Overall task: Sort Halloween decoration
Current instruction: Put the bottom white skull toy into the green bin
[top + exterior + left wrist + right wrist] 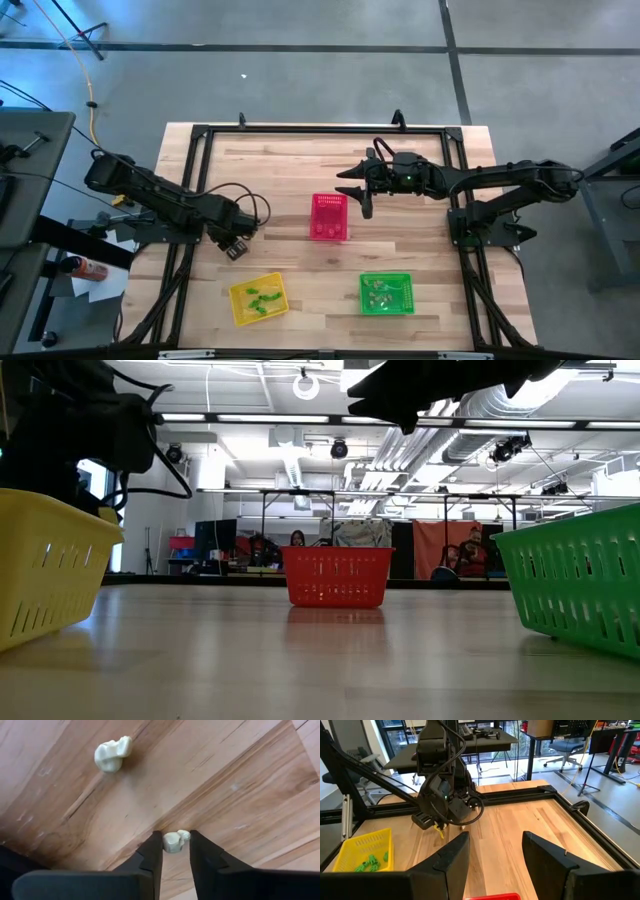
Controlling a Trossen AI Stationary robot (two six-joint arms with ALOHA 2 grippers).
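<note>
- Two pale whitish trinkets on the bare wood of the bench [290,180], seen from the left wrist: one [175,841] between the left tool's fingers [152,855], the other [112,754] lying apart from it.
- Left tool [236,245] low over the bench near the yellow basket [258,299], jaws narrowed around the small whitish trinket, pads just beside it; firm grip cannot be told.
- Right tool [357,188] raised beside the pink-red basket [329,217] at mid-bench, jaws apart, holding nothing.
- Several green trinkets [262,298] inside the yellow basket; same pieces [370,862] visible from the right wrist.
- More small trinkets [380,288] inside the green basket [386,293], at the near edge to the right of the yellow one.
- Pink-red basket contents not discernible.
</note>
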